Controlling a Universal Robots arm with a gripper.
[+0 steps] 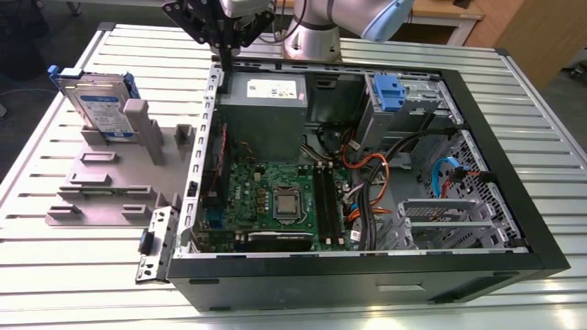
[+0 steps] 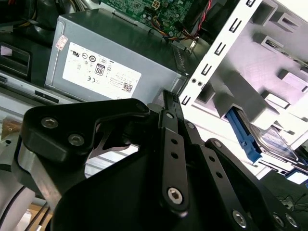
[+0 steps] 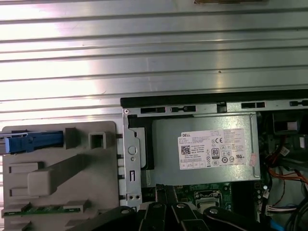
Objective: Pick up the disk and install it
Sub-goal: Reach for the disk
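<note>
One disk [image 1: 96,103] in holder [image 1: 110,180], claw [image 1: 225,47] near case [image 1: 367,267]

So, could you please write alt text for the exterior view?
The arm's hand hangs over the far edge of an open computer case, by its grey power supply. The disk stands upright in a grey fixture on the slatted table, at the exterior view's left.

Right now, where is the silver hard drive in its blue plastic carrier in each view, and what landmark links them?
Exterior view: silver hard drive upright in the grey plastic holder, at the exterior view's left.
Second wrist view: drive slotted in the holder.
First wrist view: its blue carrier edge in the holder.
Shared landmark: grey metal power supply box with white sticker.
</note>
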